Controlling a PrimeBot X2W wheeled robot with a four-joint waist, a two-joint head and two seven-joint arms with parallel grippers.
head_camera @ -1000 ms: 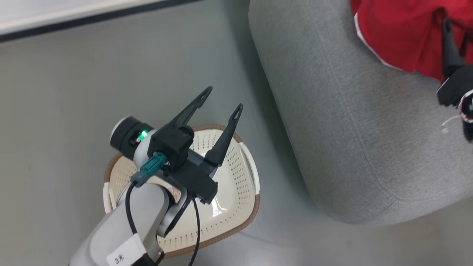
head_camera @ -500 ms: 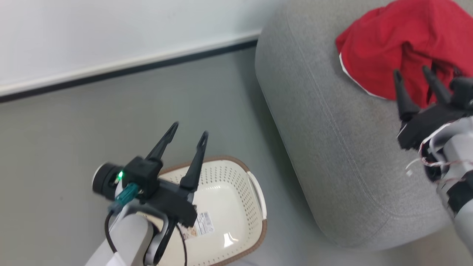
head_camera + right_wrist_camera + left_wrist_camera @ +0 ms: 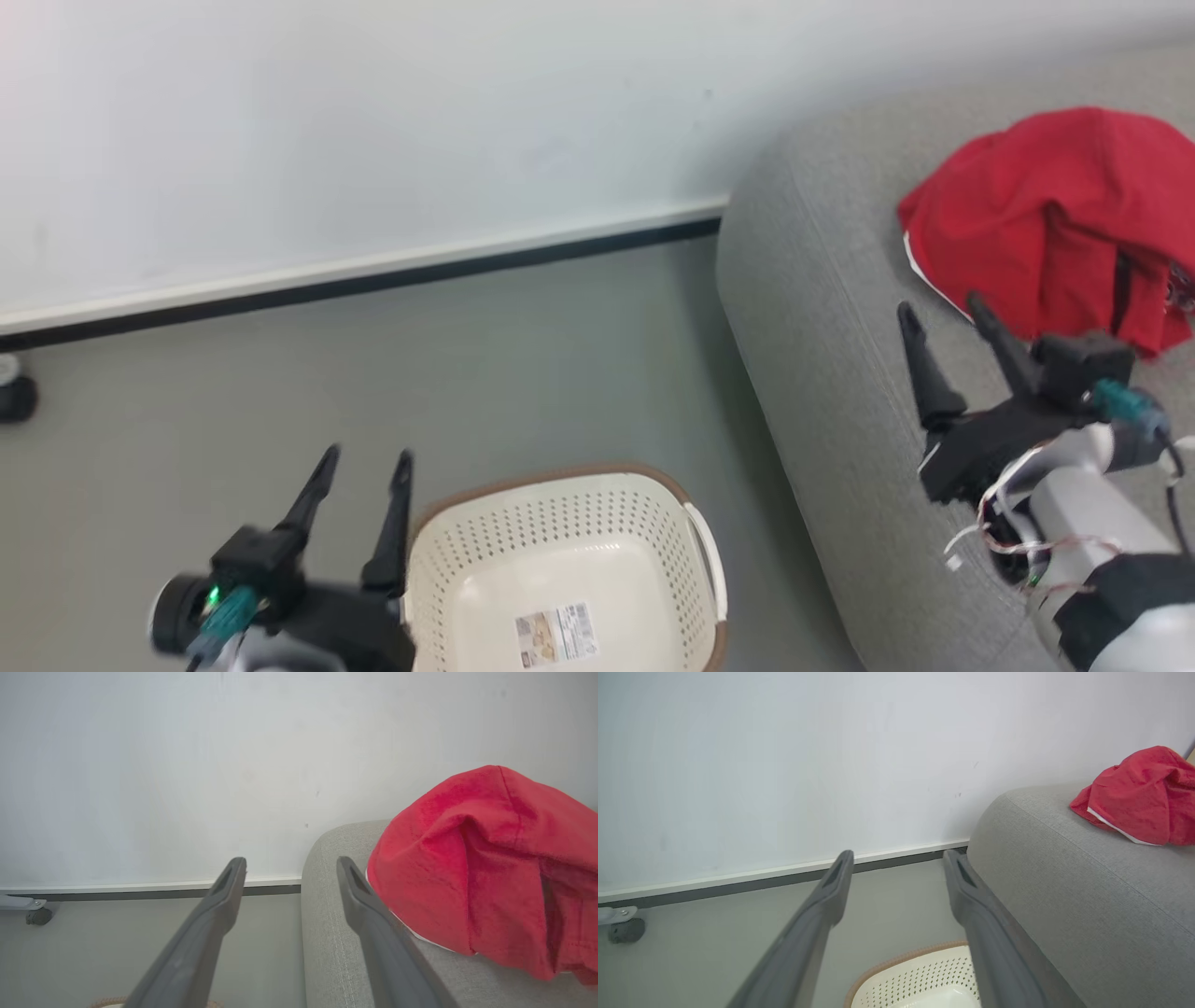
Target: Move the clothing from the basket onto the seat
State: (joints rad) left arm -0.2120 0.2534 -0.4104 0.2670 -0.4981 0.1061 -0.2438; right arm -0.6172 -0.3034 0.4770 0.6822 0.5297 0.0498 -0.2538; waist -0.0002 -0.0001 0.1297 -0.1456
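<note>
One hand (image 3: 938, 304) (right) now off clothing (image 3: 1018, 205)

Bright, even light; the wall (image 3: 280, 140) washes out. The left end effector (image 3: 367, 455) is motion-blurred in the head view; its fingers (image 3: 817, 924) look soft up close.

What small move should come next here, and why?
Probably just draw both arms back to rest: what shows of the basket looks empty, the clothing lies on the seat, and the left gripper and right gripper are open, holding nothing.
</note>
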